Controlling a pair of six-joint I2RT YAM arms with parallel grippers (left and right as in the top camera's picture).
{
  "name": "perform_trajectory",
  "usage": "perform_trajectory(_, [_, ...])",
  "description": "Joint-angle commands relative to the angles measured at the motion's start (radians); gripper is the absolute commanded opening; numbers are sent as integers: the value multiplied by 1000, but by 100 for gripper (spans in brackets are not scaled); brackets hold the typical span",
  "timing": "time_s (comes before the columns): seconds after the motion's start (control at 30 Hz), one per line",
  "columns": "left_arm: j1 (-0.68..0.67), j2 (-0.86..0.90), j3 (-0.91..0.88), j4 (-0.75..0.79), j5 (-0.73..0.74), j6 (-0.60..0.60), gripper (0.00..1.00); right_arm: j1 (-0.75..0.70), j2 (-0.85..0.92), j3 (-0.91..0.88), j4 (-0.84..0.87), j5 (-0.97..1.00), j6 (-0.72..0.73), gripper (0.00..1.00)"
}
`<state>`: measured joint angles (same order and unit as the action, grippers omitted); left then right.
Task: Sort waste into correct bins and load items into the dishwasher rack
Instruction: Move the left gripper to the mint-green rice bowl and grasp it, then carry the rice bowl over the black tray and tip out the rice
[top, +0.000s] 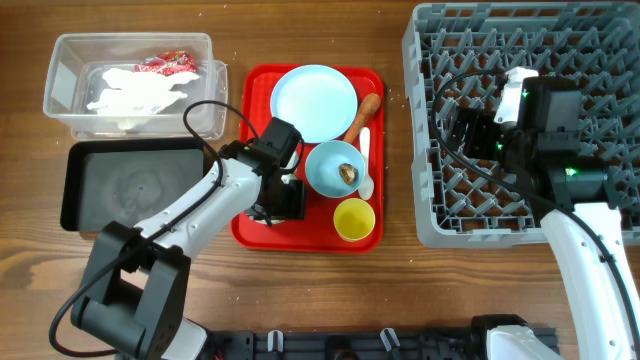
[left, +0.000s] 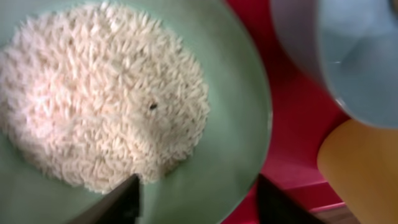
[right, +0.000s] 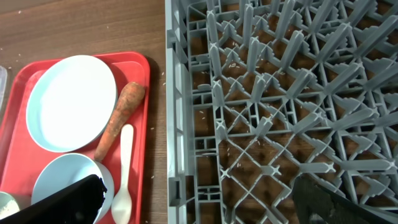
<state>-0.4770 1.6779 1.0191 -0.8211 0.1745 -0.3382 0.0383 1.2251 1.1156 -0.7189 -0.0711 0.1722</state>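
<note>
Left claw (left: 202, 198): it is half open and closing over the pale green bowl (left: 239, 93), with one finger inside the rim and one outside. It is not pinching yet.
Right claw (right: 199, 202): it is hovering open above the dishwasher rack (right: 280, 93) and holding nothing.
Where the bowl is: it is sitting on the red tray (left: 292, 143), near the yellow cup (left: 364, 171).
Rice (left: 99, 93): it is lying loose in a heap, so I think it is going to spill if the bowl tips.
How it feels: the bowl is looking hard, smooth and light, and maybe slippery.
Best hold: pinching the rim and keeping the bowl flat.
</note>
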Motion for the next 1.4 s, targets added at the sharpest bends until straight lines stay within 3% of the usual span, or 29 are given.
perform_trajectory(0.0, [-4, 7, -7, 25, -2, 13, 31, -3, 4, 21, 0, -15, 13, 100])
perform_trajectory(0.1, [-4, 8, -8, 22, -23, 13, 17, -3, 4, 21, 0, -15, 11, 100])
perform_trajectory(0.17, [-6, 16, -8, 22, -39, 10, 13, -3, 4, 21, 0, -15, 11, 100])
perform_trajectory(0.37, [-31, 113, -8, 25, -117, -17, 13, -3, 22, 21, -1, -15, 11, 100])
perform_trajectory(0.53, [-31, 119, -7, 34, -147, -17, 4, -3, 30, 21, -1, -15, 12, 100])
perform_trajectory(0.67, [-31, 110, 33, 10, -147, -29, 4, -3, 30, 21, -9, -15, 11, 100])
perform_trajectory(0.93, [20, 87, 311, -266, -141, -63, 4, -3, 30, 21, -8, -15, 11, 100])
perform_trajectory(1.1, [158, 75, 427, -392, -68, -51, 4, -3, 30, 21, -8, -15, 11, 100])
perform_trajectory(1.37, [618, 48, 426, -385, 317, 247, 4, -3, 30, 21, -11, -15, 11, 100])
